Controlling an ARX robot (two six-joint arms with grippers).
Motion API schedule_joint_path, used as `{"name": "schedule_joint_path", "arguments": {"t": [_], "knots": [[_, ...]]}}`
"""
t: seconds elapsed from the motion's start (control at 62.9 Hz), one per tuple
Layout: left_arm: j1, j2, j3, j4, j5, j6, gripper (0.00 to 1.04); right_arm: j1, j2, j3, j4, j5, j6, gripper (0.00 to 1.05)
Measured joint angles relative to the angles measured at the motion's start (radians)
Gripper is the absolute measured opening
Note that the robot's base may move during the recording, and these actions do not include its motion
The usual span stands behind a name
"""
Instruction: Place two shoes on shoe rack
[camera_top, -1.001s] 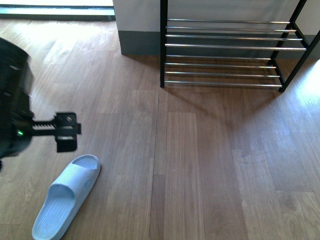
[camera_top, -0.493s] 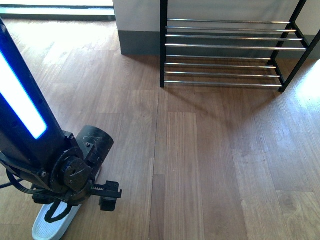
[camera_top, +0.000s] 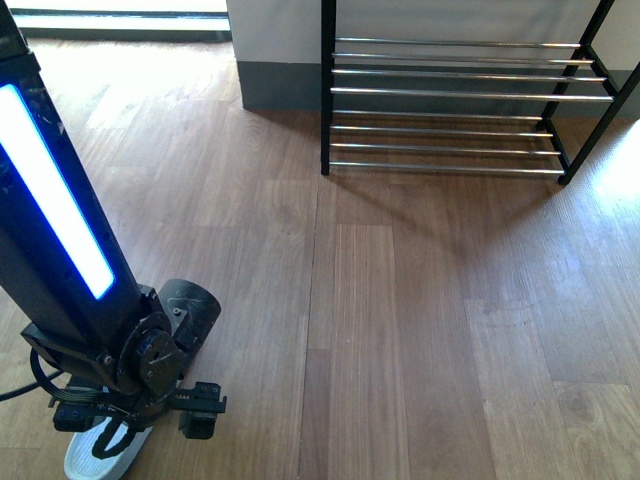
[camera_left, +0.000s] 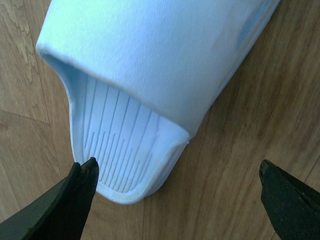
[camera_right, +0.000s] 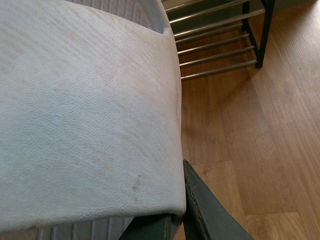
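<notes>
A pale blue slide (camera_top: 88, 457) lies on the wood floor at the front left, mostly hidden under my left arm. My left gripper (camera_top: 152, 424) is open and low over it. In the left wrist view the slide (camera_left: 150, 75) has its ribbed heel end between the fingers of the left gripper (camera_left: 177, 167), close to one finger, while the other is over bare floor. My right gripper (camera_right: 177, 220) is shut on the other pale blue slide (camera_right: 85, 125), held above the floor. It is out of the front view. The shoe rack (camera_top: 460, 92) stands at the back right with bare bars. The grey sneakers are out of view.
A grey-based wall corner (camera_top: 280, 95) stands just left of the rack. The rack also shows in the right wrist view (camera_right: 215, 50), beyond the held slide. Wood floor (camera_top: 400, 320) stretches between my arms and the rack.
My left arm has swung in and come down over the slide on the floor, covering most of it. Its gripper moved from above the slide's toe to low at its heel end.
</notes>
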Motion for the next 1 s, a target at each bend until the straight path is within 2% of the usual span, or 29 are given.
{"name": "schedule_joint_path", "arguments": {"t": [0.079, 0.254, 0.667, 0.906, 1.001], "knots": [[0.006, 0.034, 0.035, 0.072, -0.012, 0.034, 0.95, 0.0, 0.0, 0.0, 0.0, 0.0, 0.0, 0.01], [0.011, 0.082, 0.111, 0.079, 0.016, 0.051, 0.95, 0.0, 0.0, 0.0, 0.0, 0.0, 0.0, 0.01], [0.013, 0.108, 0.16, 0.057, 0.035, 0.049, 0.38, 0.0, 0.0, 0.0, 0.0, 0.0, 0.0, 0.01], [0.014, 0.076, 0.12, 0.09, 0.064, 0.026, 0.17, 0.0, 0.0, 0.0, 0.0, 0.0, 0.0, 0.01], [0.014, 0.006, 0.068, 0.126, 0.068, 0.005, 0.03, 0.0, 0.0, 0.0, 0.0, 0.0, 0.0, 0.01]]}}
